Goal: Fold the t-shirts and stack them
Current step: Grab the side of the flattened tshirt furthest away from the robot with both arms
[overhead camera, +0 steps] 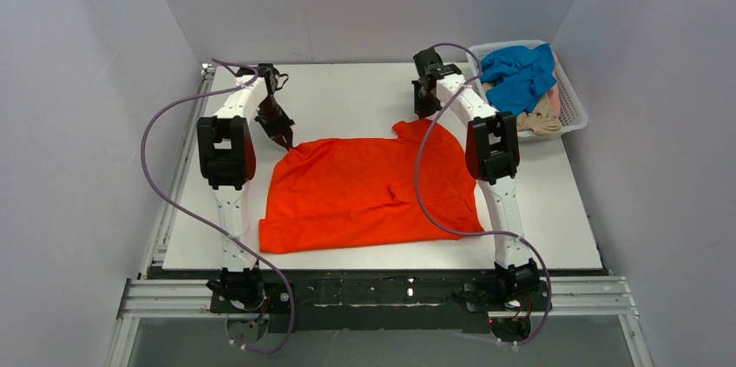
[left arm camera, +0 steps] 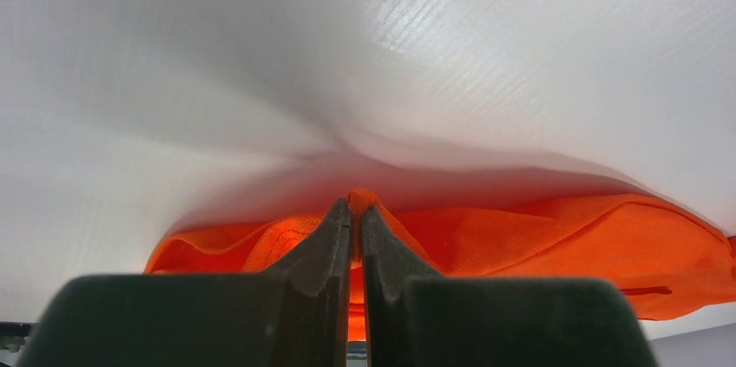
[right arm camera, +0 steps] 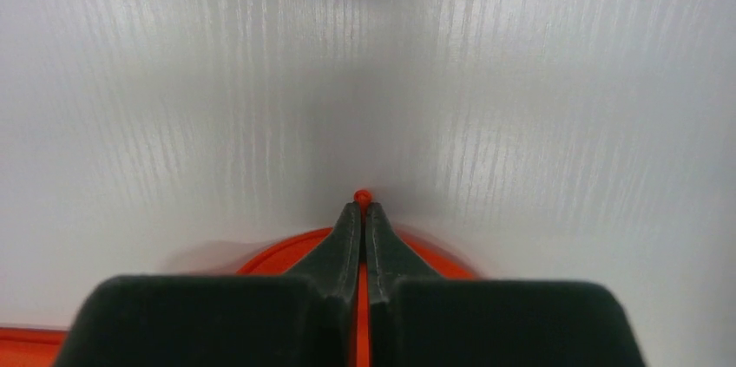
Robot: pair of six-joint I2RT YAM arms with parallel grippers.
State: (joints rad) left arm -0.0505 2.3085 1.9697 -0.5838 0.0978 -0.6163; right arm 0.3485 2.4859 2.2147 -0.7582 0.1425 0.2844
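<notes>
The orange-red t-shirt (overhead camera: 369,186) lies spread on the white table (overhead camera: 347,98). My left gripper (overhead camera: 285,143) is shut on the shirt's far left corner; a pinch of orange cloth (left arm camera: 361,200) pokes out between its fingertips. My right gripper (overhead camera: 424,115) is shut on the shirt's far right edge, with a small nub of cloth (right arm camera: 362,196) at its tips. The blue t-shirt (overhead camera: 519,75) and the beige-pink t-shirt (overhead camera: 540,117) lie crumpled in the white mesh basket (overhead camera: 573,107) at the far right.
Grey walls close in the table on three sides. A metal rail (overhead camera: 382,296) runs along the near edge by the arm bases. Purple cables (overhead camera: 165,185) loop beside both arms.
</notes>
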